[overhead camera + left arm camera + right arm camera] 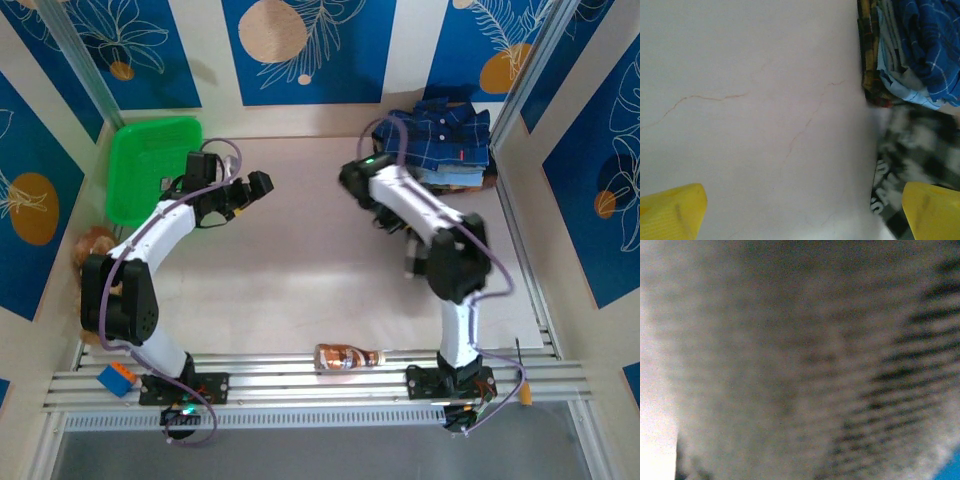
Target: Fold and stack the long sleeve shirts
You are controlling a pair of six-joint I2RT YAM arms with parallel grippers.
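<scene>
Jaws of the right gripper [392, 218] pinch the checked shirt [920, 150] just beside the folded shirts [450, 140] in the bench's [300, 300] far right corner; the left gripper [258, 184], spread wide, is farther off.

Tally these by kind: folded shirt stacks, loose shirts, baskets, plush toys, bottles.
Folded shirt stack: 1
Loose checked shirt: 1
Green basket: 1
Brown plush toy: 1
Brown bottle: 1
Total: 5
</scene>
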